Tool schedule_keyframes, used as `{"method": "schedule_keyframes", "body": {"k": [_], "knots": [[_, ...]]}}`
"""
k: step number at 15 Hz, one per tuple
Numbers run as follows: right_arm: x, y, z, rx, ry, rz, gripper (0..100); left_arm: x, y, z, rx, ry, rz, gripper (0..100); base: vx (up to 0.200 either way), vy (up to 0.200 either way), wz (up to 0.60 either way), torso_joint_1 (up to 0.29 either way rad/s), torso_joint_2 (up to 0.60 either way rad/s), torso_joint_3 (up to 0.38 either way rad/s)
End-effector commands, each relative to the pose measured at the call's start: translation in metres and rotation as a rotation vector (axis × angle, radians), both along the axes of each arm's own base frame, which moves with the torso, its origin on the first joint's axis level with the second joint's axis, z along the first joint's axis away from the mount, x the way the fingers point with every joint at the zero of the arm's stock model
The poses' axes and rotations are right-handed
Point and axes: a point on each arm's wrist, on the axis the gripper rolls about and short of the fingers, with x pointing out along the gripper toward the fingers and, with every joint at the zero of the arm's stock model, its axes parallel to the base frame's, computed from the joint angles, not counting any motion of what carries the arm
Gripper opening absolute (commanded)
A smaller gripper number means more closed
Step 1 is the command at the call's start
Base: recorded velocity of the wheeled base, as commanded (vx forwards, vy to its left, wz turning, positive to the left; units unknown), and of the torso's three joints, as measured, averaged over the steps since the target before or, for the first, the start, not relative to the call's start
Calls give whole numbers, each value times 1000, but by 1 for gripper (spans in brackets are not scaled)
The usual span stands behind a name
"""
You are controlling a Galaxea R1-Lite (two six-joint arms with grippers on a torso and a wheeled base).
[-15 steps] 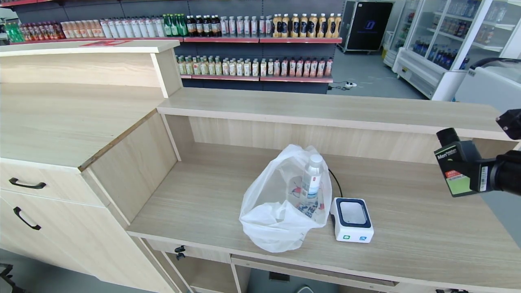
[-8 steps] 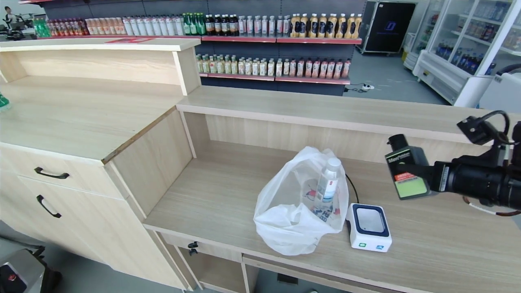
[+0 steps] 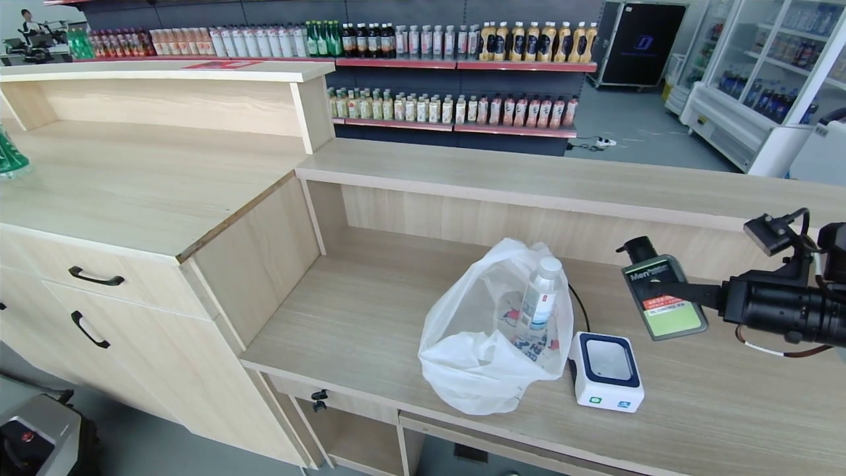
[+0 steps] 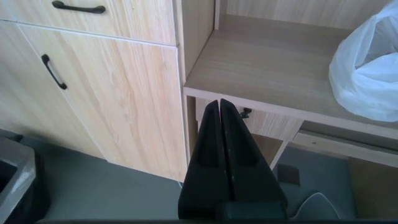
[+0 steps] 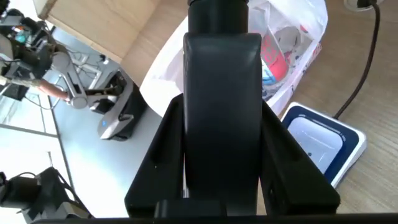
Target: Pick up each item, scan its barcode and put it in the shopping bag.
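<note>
- Left end effector [image 4: 219, 124] — fingers pressed together, holding nothing, high in front of the counter [image 3: 370, 317] edge.
- Bag [image 3: 462, 357] stands open on the counter, with a water bottle [image 3: 538, 297] upright inside.
- Scanner [image 3: 607, 371] sits just right of the bag, window up.
- Right end effector [image 3: 664, 291] grips a dark flask [image 3: 667, 317] — above the counter, right of the scanner.

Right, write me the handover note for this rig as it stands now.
Left gripper: shut, empty, high at the counter front.
Right gripper: shut on the dark green-labelled bottle, held above the counter, right of the scanner.
Done: water bottle stands in the shopping bag, beside the scanner.
Left: probably scan the held bottle, then bag it.
</note>
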Motion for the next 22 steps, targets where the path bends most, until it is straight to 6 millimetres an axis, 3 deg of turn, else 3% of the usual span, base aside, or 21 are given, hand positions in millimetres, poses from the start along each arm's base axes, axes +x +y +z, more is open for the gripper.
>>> {"method": "schedule_keyframes", "body": {"k": [1, 6, 12, 19, 22], "knots": [[9, -23, -12, 27, 21, -19, 0, 0, 0, 0, 0, 0, 0, 0, 0, 0, 0, 0, 0, 0], [4, -45, -33, 45, 21, 10, 0, 0, 0, 0, 1, 0, 0, 0, 0, 0, 0, 0, 0, 0], [-4, -48, -55, 31, -60, 134, 0, 0, 0, 0, 1, 0, 0, 0, 0, 0, 0, 0, 0, 0], [6, -57, -81, 14, -87, 162, 0, 0, 0, 0, 0, 0, 0, 0, 0, 0, 0, 0, 0, 0], [7, -57, -83, 6, -101, 171, 0, 0, 0, 0, 0, 0, 0, 0, 0, 0, 0, 0, 0, 0]]}}
